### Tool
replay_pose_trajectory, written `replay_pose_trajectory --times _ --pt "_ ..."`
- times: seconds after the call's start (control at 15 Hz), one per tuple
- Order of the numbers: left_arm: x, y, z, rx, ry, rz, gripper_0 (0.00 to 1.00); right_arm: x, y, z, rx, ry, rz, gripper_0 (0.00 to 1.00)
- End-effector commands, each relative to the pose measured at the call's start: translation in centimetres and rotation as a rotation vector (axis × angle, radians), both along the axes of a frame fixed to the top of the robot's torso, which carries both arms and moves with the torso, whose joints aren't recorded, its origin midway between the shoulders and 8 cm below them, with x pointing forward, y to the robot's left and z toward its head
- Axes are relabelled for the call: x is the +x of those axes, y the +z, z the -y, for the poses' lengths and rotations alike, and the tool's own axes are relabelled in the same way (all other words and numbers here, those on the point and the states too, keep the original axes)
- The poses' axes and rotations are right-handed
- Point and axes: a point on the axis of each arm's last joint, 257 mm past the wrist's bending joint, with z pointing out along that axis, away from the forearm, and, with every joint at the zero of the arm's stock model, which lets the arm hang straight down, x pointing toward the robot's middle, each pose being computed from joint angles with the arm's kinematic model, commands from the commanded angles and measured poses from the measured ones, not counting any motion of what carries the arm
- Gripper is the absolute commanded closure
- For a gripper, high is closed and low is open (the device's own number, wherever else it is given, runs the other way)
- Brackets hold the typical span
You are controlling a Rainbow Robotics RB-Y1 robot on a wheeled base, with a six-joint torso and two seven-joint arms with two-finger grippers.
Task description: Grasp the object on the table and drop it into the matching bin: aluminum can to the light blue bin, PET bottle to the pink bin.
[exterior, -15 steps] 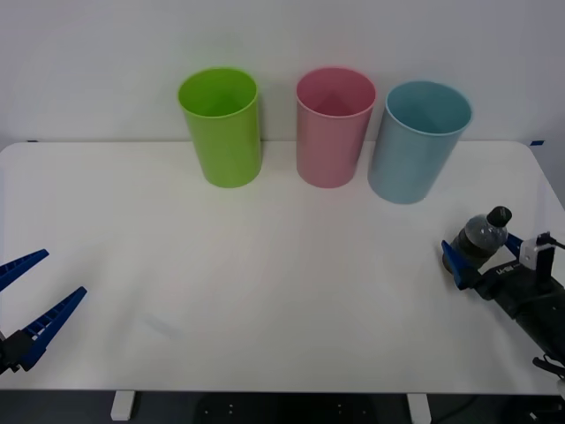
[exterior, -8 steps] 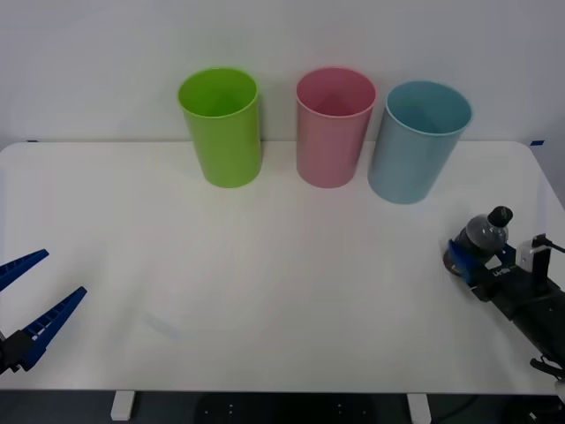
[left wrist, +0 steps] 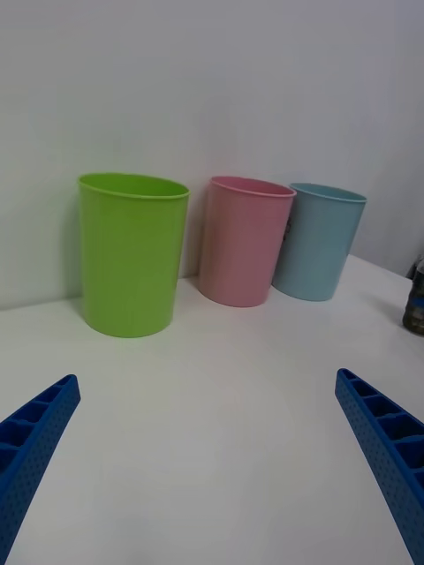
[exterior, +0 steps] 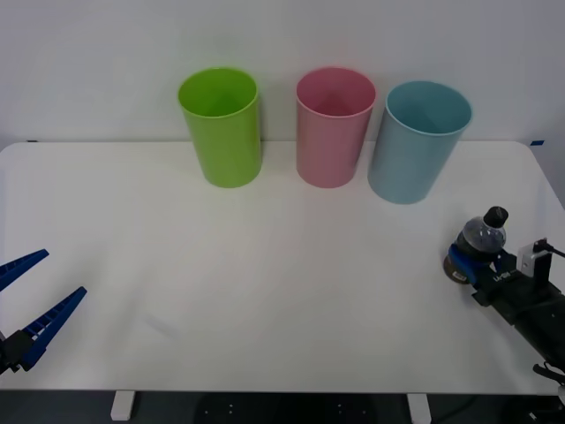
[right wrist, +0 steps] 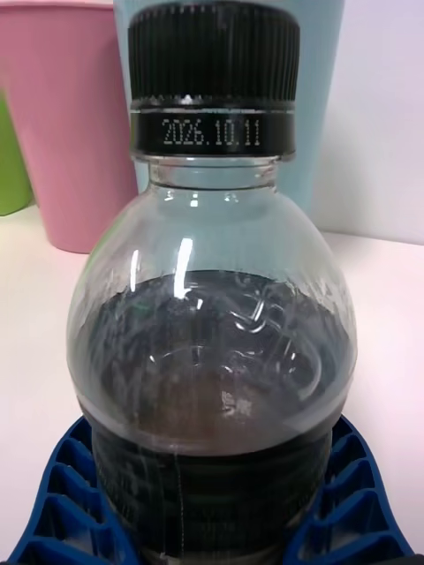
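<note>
The PET bottle (exterior: 482, 240), small with dark contents and a black cap, stands upright on the white table (exterior: 282, 283) near its right edge. My right gripper (exterior: 463, 265) is shut on its lower body; in the right wrist view the blue fingers (right wrist: 66, 508) press both sides of the bottle (right wrist: 212, 353). The pink bin (exterior: 334, 128) and the light blue bin (exterior: 415, 141) stand at the back, well beyond the bottle. At the table's front left corner, far from everything, my left gripper (exterior: 62, 274) hangs open and empty.
A lime green bin (exterior: 222, 128) stands to the left of the pink one at the back. All three bins form a row along the far edge. The left wrist view takes in the same row from low down, green bin (left wrist: 131, 256) nearest.
The right gripper's fingers have closed in on the bottle's lower body, and the bottle now stands a little straighter. The left arm has not moved.
</note>
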Motion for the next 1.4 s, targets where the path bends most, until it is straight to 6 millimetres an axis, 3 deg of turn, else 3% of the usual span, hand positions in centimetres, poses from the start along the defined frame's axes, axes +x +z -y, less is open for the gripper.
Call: replay_pose_trajectory --times 0.07,0.4,0.73,1.4 --pt "0.0 0.0 0.0 0.000 0.000 0.000 0.00 -0.9 1.4 0.0 -0.011 -0.007 0.022 1.00" --pt "0.0 0.0 0.0 0.000 0.000 0.000 0.00 -2.7 4.0 -1.8 0.042 0.019 0.030 1.00" --pt "0.0 0.0 0.0 0.000 0.000 0.000 0.00 -3.1 7.4 -4.1 0.123 0.084 0.035 1.00" --pt "0.0 0.0 0.0 0.000 0.000 0.000 0.00 -3.4 17.4 -9.8 0.234 0.265 0.085 1.00"
